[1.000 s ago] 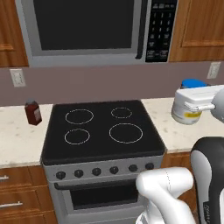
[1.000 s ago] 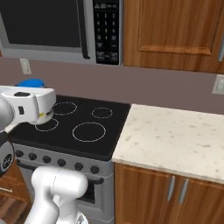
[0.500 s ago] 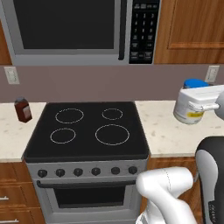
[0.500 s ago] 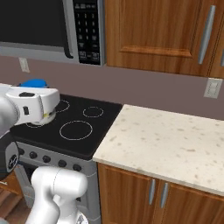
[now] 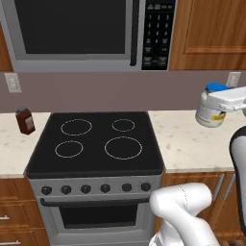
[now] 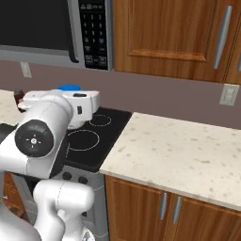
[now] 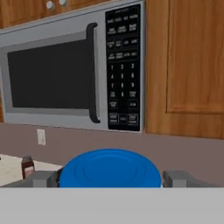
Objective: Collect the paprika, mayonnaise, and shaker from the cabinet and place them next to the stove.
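My gripper [image 5: 217, 102] is shut on the mayonnaise [image 5: 208, 114], a white jar with a blue lid, and holds it in the air above the counter right of the stove [image 5: 96, 139]. In the hand view the blue lid [image 7: 109, 168] sits between the two fingers [image 7: 41, 179]. From the right base view the lid [image 6: 69, 87] peeks over my arm, above the stove [image 6: 101, 127]. The paprika [image 5: 25, 120] stands upright on the counter left of the stove and shows small in the hand view too [image 7: 27, 166]. The cabinet [image 6: 174, 33] door is closed. The shaker is out of view.
A microwave [image 5: 86, 33] hangs above the stove. Pale speckled counter [image 6: 179, 150] stretches to the right of the stove. Wall outlets sit on the backsplash at the left [image 5: 12, 82] and right [image 6: 229, 94]. Wooden base cabinets [image 6: 155, 207] run below the counter.
The whole picture has shifted in both base views, so the base has driven. The mayonnaise stays held in my gripper the whole time.
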Motion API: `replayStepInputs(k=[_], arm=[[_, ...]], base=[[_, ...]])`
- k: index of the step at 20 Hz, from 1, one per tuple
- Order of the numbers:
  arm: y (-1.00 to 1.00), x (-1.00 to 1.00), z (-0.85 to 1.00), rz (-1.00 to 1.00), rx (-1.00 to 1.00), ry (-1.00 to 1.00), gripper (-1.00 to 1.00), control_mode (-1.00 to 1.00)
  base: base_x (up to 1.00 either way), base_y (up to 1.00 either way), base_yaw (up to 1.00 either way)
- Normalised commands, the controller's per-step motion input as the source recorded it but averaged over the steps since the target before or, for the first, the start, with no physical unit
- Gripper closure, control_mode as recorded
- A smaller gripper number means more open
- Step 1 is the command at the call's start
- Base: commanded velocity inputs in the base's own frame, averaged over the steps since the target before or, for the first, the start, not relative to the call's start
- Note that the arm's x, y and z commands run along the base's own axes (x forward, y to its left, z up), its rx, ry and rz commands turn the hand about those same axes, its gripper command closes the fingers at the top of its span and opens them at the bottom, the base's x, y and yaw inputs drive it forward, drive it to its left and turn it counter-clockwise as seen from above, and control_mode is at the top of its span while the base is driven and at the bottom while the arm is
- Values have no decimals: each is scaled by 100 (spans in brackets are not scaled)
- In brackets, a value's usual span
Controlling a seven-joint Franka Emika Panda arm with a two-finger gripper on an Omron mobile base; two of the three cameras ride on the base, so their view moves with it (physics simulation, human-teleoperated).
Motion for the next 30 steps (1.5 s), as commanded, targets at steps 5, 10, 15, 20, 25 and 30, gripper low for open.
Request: replayStepInputs(k=[5,10,15,20,25,30], arm=[[-58,62,-43,19,-2,8,100,-100],[-26,85,-61,19,-3,11,100,-100],[-27,97,-65,21,-2,12,100,-100],[-26,82,-62,20,-1,0,100,-100],[-20,78,-57,17,0,-5,100,-100],[-13,87,-61,14,-1,-3,100,-100]], base=[[0,0,0],[0,0,0],[0,0,0],[0,0,0],[0,0,0],[0,0,0]])
